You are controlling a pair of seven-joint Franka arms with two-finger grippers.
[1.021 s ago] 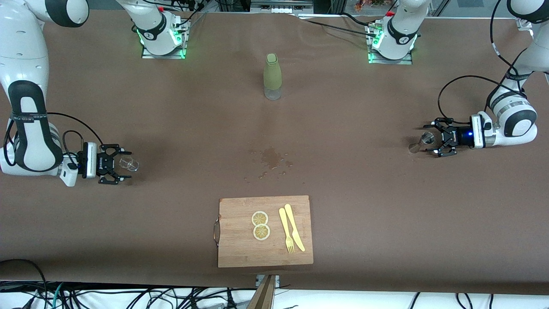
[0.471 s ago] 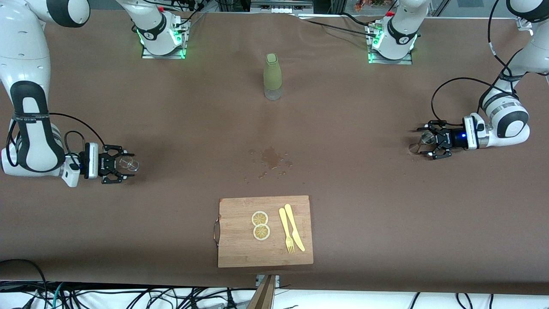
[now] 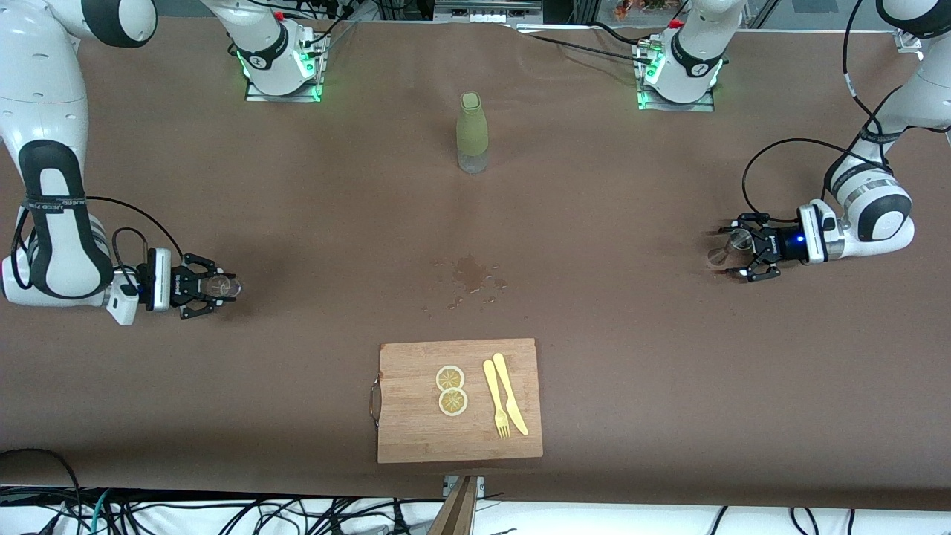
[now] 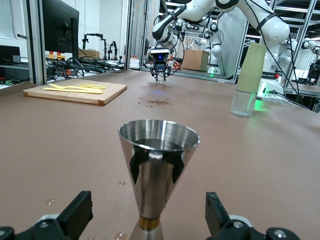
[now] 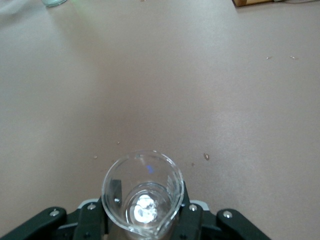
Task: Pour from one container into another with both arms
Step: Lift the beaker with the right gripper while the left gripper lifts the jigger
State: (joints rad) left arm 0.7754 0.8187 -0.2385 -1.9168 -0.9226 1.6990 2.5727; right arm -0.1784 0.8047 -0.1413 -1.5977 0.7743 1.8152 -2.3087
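A: What is changed since a second ago?
B: The right gripper is now pinched on the glass beaker; the left gripper, spread, is brought around the steel jigger.
A: The meaning?
B: Both containers are nearly secured at the table's ends.

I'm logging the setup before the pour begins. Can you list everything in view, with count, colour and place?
Table: one, brown, under everything.
Bottle: one, olive green with a clear base, mid-table near the bases.
Spill: one wet patch, between bottle and cutting board.
Cutting board: one, wooden, nearest the front camera.
Lemon slices: two, yellow, on the board.
Fork and knife: one each, yellow, beside the slices.
Metal jigger: one, silver, at the left arm's end.
Glass beaker: one, clear, at the right arm's end.
Left gripper: open around the jigger.
Right gripper: shut on the beaker.
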